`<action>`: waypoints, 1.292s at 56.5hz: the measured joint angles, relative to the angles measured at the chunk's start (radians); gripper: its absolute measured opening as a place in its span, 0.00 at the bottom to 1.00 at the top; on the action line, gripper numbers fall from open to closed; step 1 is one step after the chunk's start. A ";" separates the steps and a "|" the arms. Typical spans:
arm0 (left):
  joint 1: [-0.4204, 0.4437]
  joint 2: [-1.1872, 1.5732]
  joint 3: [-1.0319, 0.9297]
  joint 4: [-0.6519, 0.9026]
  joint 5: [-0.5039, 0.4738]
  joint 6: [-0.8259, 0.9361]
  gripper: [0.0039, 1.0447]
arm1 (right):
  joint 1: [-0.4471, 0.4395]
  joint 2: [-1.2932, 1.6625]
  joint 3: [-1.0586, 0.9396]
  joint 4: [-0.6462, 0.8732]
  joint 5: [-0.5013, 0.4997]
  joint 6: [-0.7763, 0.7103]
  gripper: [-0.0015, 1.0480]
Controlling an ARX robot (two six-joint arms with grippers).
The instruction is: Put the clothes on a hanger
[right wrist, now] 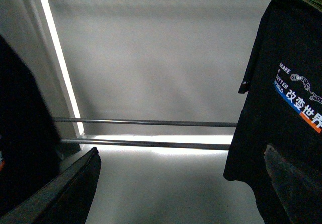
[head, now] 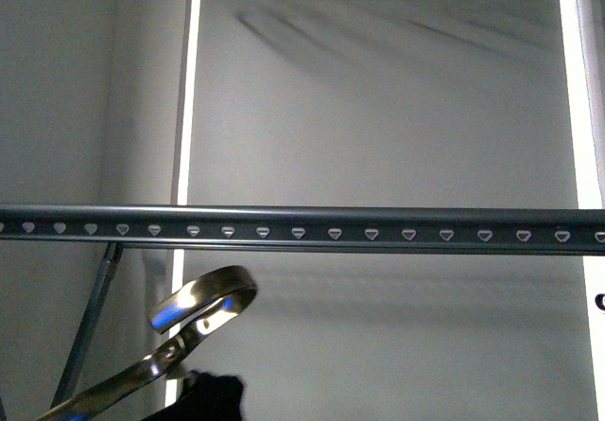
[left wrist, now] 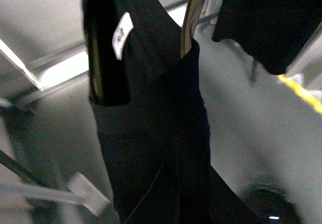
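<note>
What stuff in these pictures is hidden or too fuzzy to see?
Black shirt: front view, bottom edge cuts off nearly all of it.
Label writing: left wrist view, too blurred to read.
Coat hanger: front view, its lower part runs off the bottom edge.
Printed shirt: right wrist view, right edge cuts it off.

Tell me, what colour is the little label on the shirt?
The label is white, at the neck of the black shirt. The left wrist view shows it best.
</note>
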 joint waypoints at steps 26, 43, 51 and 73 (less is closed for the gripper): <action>-0.186 0.274 0.248 0.174 0.063 0.960 0.04 | 0.000 0.000 0.000 0.000 0.000 0.000 0.93; -0.277 0.338 0.260 0.213 0.013 1.077 0.04 | 0.000 0.000 0.000 0.000 0.000 0.000 0.93; -0.277 0.338 0.260 0.213 0.011 1.078 0.04 | 0.000 0.000 0.000 0.000 0.000 0.000 0.93; -0.278 0.338 0.260 0.213 0.012 1.081 0.04 | -0.335 0.391 0.146 -0.004 -0.728 -0.168 0.93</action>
